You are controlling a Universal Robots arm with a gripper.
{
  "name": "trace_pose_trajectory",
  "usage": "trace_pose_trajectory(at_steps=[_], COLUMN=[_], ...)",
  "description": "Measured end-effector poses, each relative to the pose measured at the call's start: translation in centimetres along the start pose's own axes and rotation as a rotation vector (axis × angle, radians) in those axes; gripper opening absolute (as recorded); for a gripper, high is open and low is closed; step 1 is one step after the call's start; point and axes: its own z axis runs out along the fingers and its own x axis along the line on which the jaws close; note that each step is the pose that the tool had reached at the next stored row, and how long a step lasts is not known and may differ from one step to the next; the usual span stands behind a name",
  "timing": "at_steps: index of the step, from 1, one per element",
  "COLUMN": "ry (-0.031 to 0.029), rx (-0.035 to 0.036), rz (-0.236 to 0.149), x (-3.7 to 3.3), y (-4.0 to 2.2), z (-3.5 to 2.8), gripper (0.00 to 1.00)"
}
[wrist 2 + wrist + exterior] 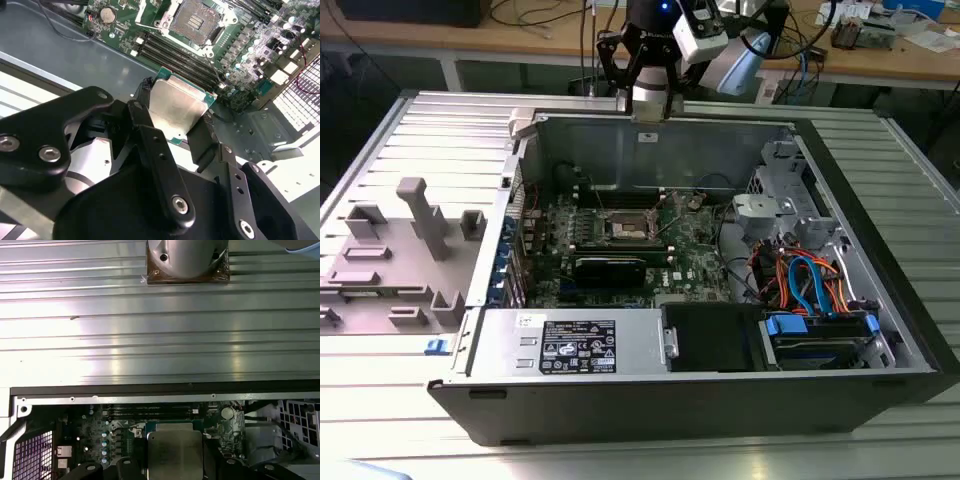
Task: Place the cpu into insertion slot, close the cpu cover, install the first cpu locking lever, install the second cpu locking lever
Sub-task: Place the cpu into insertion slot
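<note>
My gripper [648, 118] hangs over the far wall of the open computer case [880, 300], well above the motherboard. It is shut on the cpu [177, 107], a flat square chip with a dull silver top and green edge, clamped between the two black fingers [145, 95]; the first wrist view shows the cpu [175, 452] over the board's far edge. The insertion slot [632, 232] lies lower down, in the middle of the green board. In the second wrist view the insertion slot [197, 20] has its dark contact field exposed inside a silver rim. I cannot make out the cpu cover.
Long black memory slots [170, 50] run between the held chip and the socket. A black card [610, 270] sits nearer the front. The power supply [570, 345] and drive bays with blue and orange cables [810, 285] fill the case front. A grey fixture block [415, 240] stands at the exterior view's left.
</note>
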Motion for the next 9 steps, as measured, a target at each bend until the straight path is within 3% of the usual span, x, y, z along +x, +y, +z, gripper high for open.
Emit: trace_pose_trajectory(at_steps=[9], ry=[0.0], rx=[0.0001], rz=[0.0], x=[0.09], y=[-0.4], z=[0.01], gripper=[0.55])
